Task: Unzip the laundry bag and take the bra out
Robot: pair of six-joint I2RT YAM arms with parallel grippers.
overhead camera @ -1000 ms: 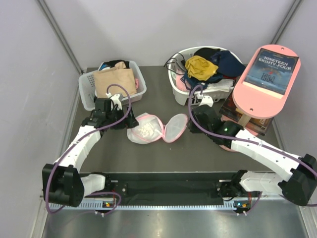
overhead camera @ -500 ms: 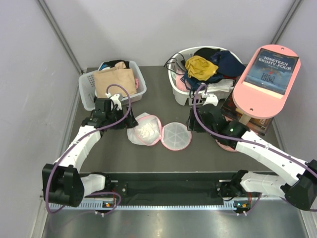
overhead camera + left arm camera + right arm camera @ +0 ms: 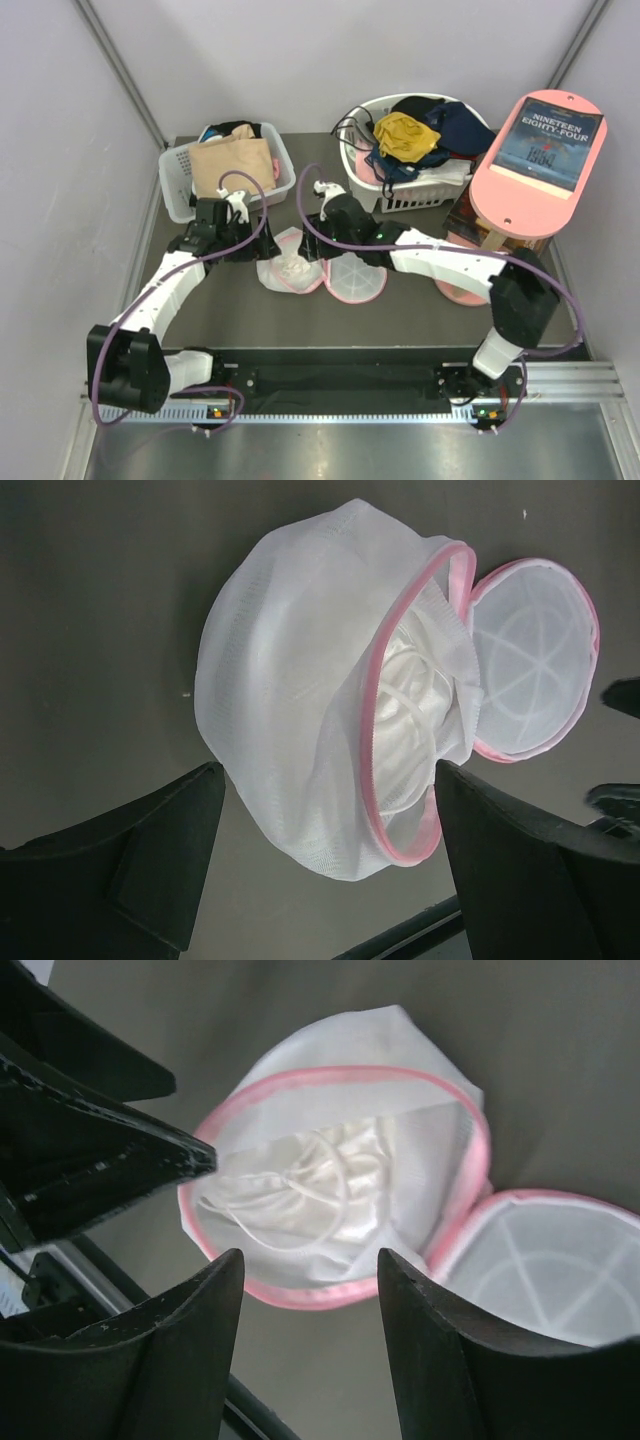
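Observation:
The laundry bag (image 3: 288,268) lies mid-table, a white mesh pouch with a pink rim. It is unzipped, and its round lid (image 3: 357,278) lies flat on its right. Inside the mouth shows the bra (image 3: 310,1195), cream fabric with thin straps, also visible in the left wrist view as the bra (image 3: 415,730). My left gripper (image 3: 330,880) is open at the bag's (image 3: 290,680) left side, its fingers wide on either side of the mesh edge. My right gripper (image 3: 310,1350) hangs open just over the pink rim of the mouth, holding nothing.
A white slotted basket (image 3: 178,200) with a beige garment stands at the back left. A round white basket (image 3: 420,195) with mustard and dark clothes stands at the back right. Beside it is a book on a pink oval stand (image 3: 540,150).
The right gripper opened and let the lid go, and the lid dropped flat beside the bag. The right arm then swung left over the bag's mouth. The left arm stayed put.

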